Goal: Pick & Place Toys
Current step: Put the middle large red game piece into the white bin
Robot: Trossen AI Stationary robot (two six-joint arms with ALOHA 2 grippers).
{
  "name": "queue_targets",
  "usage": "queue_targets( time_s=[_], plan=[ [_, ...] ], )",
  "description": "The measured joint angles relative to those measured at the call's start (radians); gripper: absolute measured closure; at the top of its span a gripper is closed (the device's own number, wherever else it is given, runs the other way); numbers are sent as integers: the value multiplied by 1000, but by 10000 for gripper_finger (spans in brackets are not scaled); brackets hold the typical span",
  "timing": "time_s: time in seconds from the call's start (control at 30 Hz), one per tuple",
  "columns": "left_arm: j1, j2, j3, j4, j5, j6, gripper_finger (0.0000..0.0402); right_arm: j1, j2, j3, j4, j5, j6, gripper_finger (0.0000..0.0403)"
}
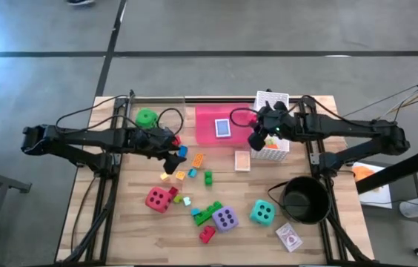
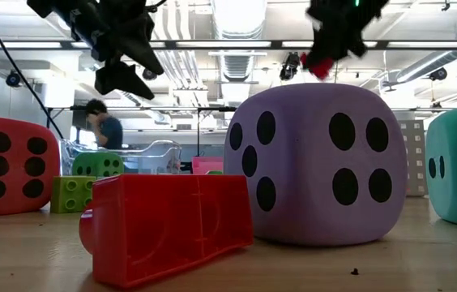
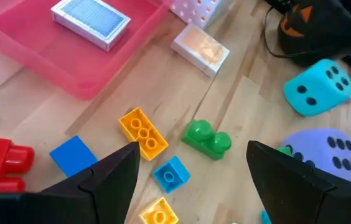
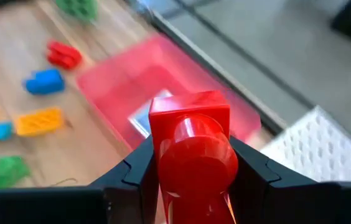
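Right gripper [image 4: 194,180] is seen closed on a red plastic brick [image 4: 191,146], the brick being pinched between both dark fingers; in the high view this gripper [image 1: 256,139] is held above the edge of the pink tray [image 1: 207,126], just beside the white mesh basket [image 1: 274,100]. Left gripper [image 3: 191,180] is held with its fingers spread wide and nothing between them, above the loose bricks lying in front of the pink tray: a yellow-orange brick [image 3: 142,132], a green brick [image 3: 206,137], a small blue brick [image 3: 170,173] and a flat blue piece [image 3: 73,154]. A blue-backed card pack [image 1: 223,127] is seen lying inside the pink tray. A pale card pack [image 1: 242,160] rests on the table just in front of the tray. A green die [image 1: 147,117] sits left of the tray. Farther forward from the tray, a red die [image 1: 158,199], a purple die [image 1: 225,218] and a teal die [image 1: 262,212] are set in a row, and a black round pot [image 1: 304,200] stands to the right of the teal one. A person [image 2: 103,126] is seen in the room behind, in the low view.
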Motion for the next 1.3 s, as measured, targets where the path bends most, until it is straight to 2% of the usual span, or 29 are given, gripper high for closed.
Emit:
queue_targets(
  time_s=[0.17, 0.3, 0.73, 1.2, 1.3],
  plan=[
    [-6, 0, 0, -21, 0, 0, 105, -102, -2, -95, 0, -28, 67, 274],
    [-6, 0, 0, -58, 0, 0, 105, -174, -1, -144, -4, -105, 94, 274],
    [-6, 0, 0, -74, 0, -1, 105, -343, 3, -191, -47, -281, 116, 274],
    [-6, 0, 0, -81, 1, -4, 105, -373, 206, -59, -274, -298, -5, 274],
    [-6, 0, -1, -84, 0, -9, 105, -373, 234, -63, -276, -341, -26, 274]
  ],
)
